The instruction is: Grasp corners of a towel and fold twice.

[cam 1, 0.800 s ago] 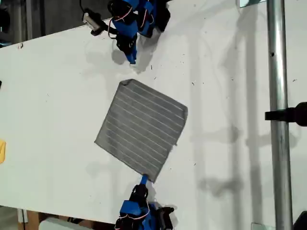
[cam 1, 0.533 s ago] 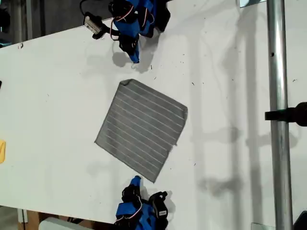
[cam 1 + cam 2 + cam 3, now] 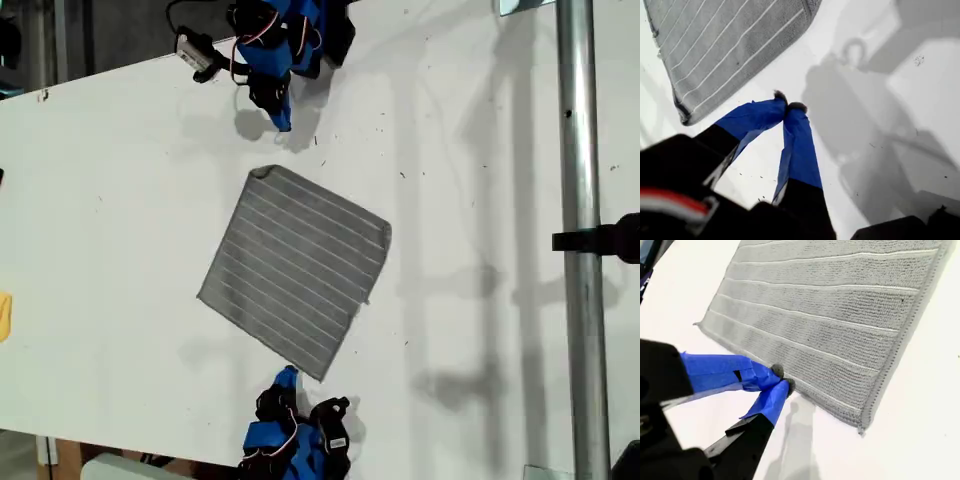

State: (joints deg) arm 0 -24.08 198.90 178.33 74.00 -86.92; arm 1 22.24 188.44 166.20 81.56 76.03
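Moved: since the earlier picture our second pincer (image 3: 287,376) has drawn back off the towel's lowest corner (image 3: 319,378) and shifted toward the exterior view's left. The towel itself lies as it did.

Exterior view: the grey square towel of soft cloth with thin pale stripes (image 3: 295,272) lies flat and unfolded on the white table (image 3: 120,200), turned like a diamond. Our first pincer (image 3: 279,122) hangs over bare table above the towel's topmost corner (image 3: 262,173), apart from it. Our second pincer sits at the bottom of this view, just beside the lowest corner.

First wrist view: our first pincer (image 3: 788,103) is clenched, blue-taped tips together, with nothing between them. The towel's corner (image 3: 686,120) lies off to one side, clear of the tips.

Second wrist view: our second pincer (image 3: 782,379) is also clenched and empty. Its tips are right at the towel's hem, which runs parallel to the stripes; the corner (image 3: 860,429) lies further along that hem.

Coming move: we judge that no fold is made yet. Each pincer must first release its tips. The second is the nearer one and needs to slide along the hem to its corner. The first must reach down the exterior view to the topmost corner.
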